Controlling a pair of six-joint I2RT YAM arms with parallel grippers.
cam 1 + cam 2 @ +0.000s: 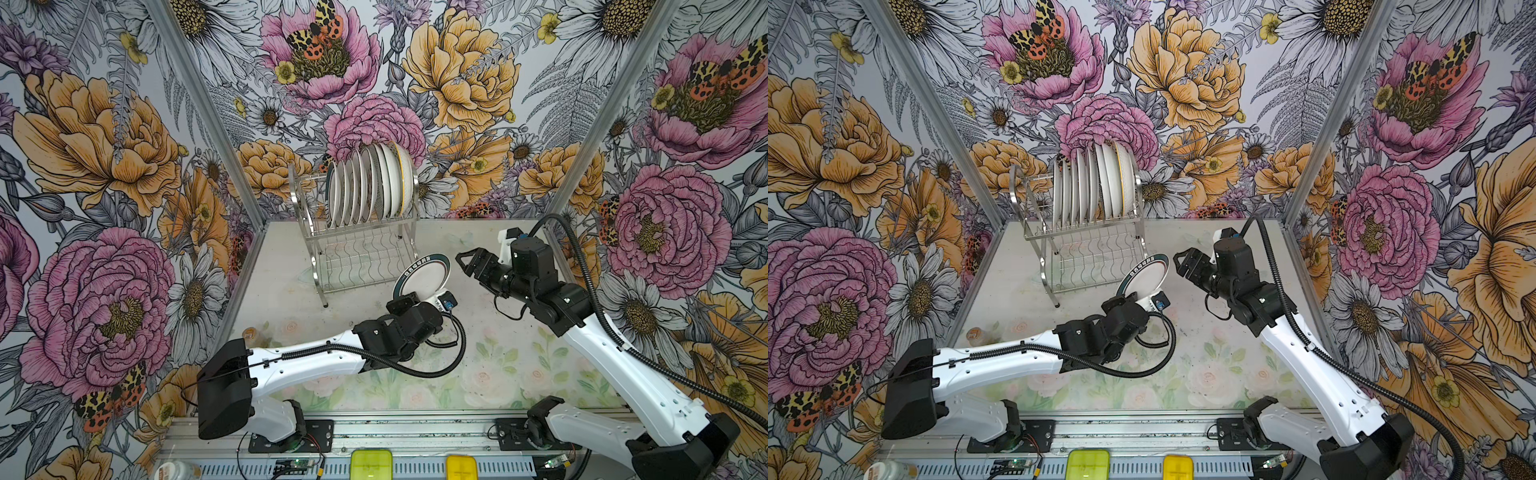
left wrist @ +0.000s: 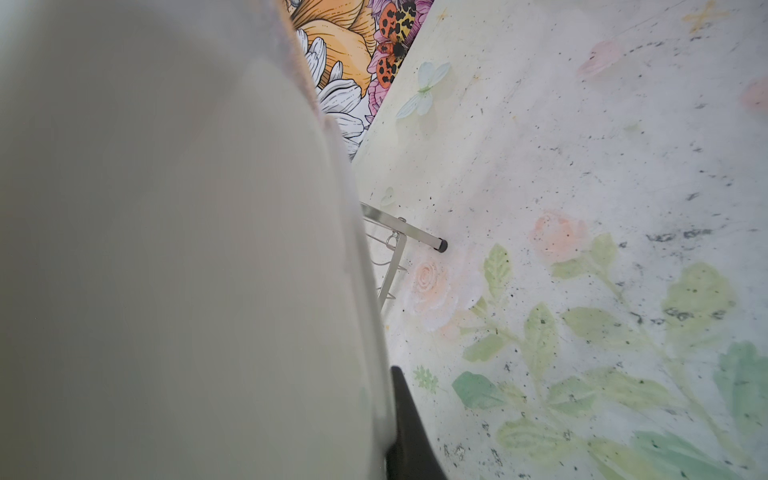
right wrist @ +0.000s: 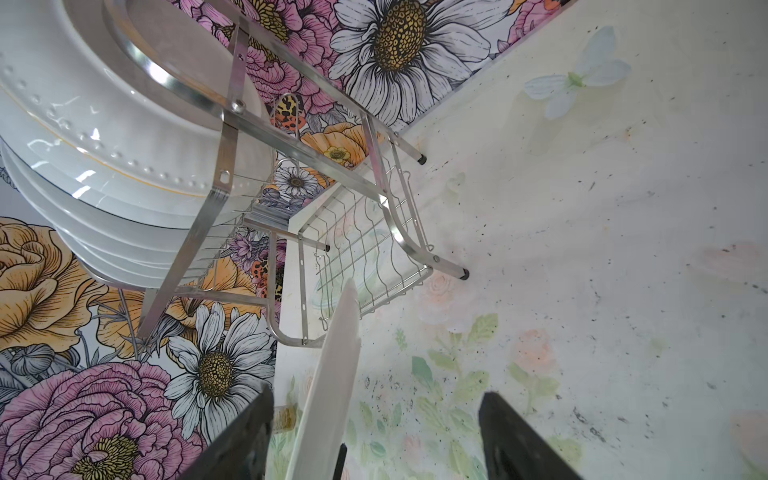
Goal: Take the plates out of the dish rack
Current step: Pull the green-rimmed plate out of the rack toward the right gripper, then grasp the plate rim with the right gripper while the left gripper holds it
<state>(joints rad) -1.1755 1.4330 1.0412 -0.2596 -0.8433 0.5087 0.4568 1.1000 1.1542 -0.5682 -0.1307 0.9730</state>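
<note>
The dish rack [image 1: 361, 253] [image 1: 1088, 253] stands at the back of the table, with several white plates [image 1: 370, 183] [image 1: 1096, 183] on edge in its upper tier. My left gripper [image 1: 409, 298] [image 1: 1133, 300] is shut on the lower edge of a dark-rimmed plate [image 1: 422, 277] [image 1: 1146, 277], which it holds tilted in front of the rack. In the left wrist view this plate [image 2: 166, 249] fills half the picture, with one finger [image 2: 409, 428] showing beside it. My right gripper [image 1: 466, 259] [image 1: 1183, 259] [image 3: 376, 395] is open, and the held plate's edge [image 3: 328, 395] is just beyond its fingertips, not yet between them.
Floral walls close in the table [image 1: 519, 365] at the back and on both sides. The rack's black-tipped legs [image 3: 463, 273] [image 2: 441, 245] rest near the held plate. A small brown thing [image 1: 250, 333] lies at the left. Two yellow boxes [image 1: 371, 463] [image 1: 461, 467] sit on the front rail.
</note>
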